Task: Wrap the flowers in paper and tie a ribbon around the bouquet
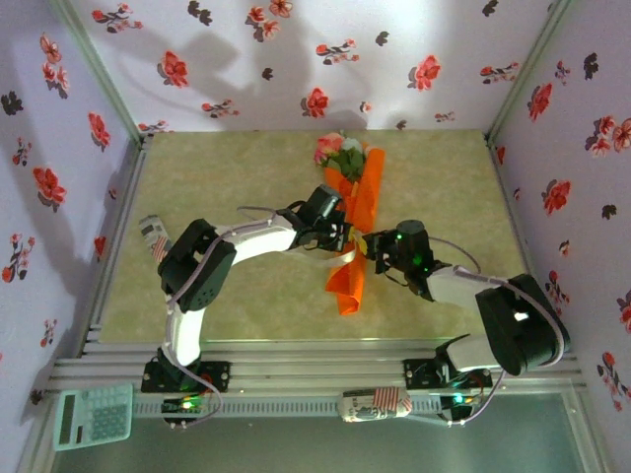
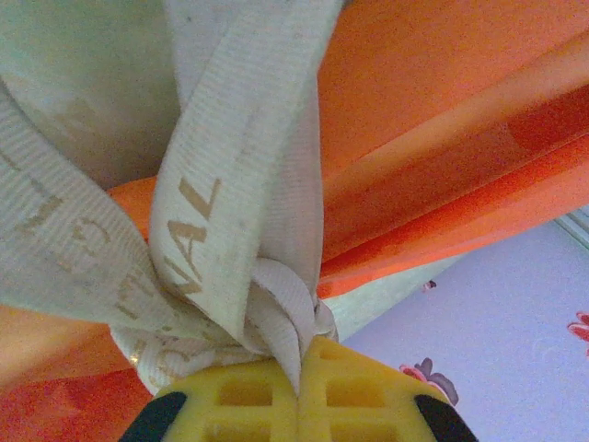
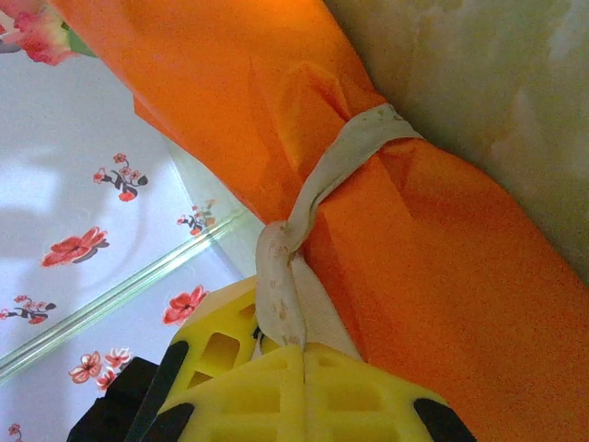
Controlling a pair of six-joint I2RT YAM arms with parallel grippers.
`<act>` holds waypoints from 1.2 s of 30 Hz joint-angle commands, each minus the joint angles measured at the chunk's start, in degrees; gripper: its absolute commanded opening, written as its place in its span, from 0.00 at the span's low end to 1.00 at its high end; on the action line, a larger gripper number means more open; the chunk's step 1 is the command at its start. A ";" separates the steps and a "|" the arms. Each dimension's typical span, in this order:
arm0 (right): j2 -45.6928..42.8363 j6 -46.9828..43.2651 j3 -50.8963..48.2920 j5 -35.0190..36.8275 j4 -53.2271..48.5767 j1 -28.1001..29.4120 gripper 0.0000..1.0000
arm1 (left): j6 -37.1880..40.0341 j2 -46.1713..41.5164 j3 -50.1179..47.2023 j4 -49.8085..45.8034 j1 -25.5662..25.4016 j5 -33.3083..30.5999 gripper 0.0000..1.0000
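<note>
The bouquet [image 1: 357, 232] lies on the table as a slim orange paper cone, with pink and cream flowers [image 1: 335, 148] at its far, wide end. The whitish ribbon [image 1: 345, 258] crosses its middle. My left gripper [image 1: 340, 236] and right gripper [image 1: 373, 246] meet there from either side. In the left wrist view the yellow fingers [image 2: 239, 396] are shut on a ribbon [image 2: 230, 184] strand beside its knot, against the orange paper [image 2: 442, 138]. In the right wrist view my right gripper [image 3: 302, 354] is shut on the ribbon [image 3: 340, 157], which loops round the paper [image 3: 442, 276]. A bloom [image 3: 28, 28] shows top left.
A calculator [image 1: 94, 416] lies at the near left corner beyond the metal rail [image 1: 296, 365]. A patterned roll [image 1: 375, 404] sits on the rail and a small patterned item [image 1: 153, 236] lies at the table's left edge. Flower-print walls [image 1: 59, 177] enclose three sides.
</note>
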 commanded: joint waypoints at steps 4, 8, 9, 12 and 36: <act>-1.46 -0.77 -0.36 0.44 -3.15 0.36 0.00 | -0.19 -1.68 -2.14 2.13 0.13 -2.65 0.00; -0.96 1.02 -0.28 -0.52 -2.67 0.75 0.00 | -0.37 -0.80 -3.58 8.01 -0.13 -3.18 0.00; -0.80 1.49 -0.17 -0.85 -2.77 0.78 0.00 | -0.40 -0.64 -4.02 9.62 -0.26 -3.39 0.00; -0.68 1.82 0.34 -1.20 -5.09 0.79 0.00 | -0.31 -1.05 -5.50 12.02 -0.47 -4.32 0.00; 1.36 2.77 2.65 -2.04 -11.22 0.80 0.00 | 2.59 -2.46 -15.20 35.14 -1.27 -7.49 0.04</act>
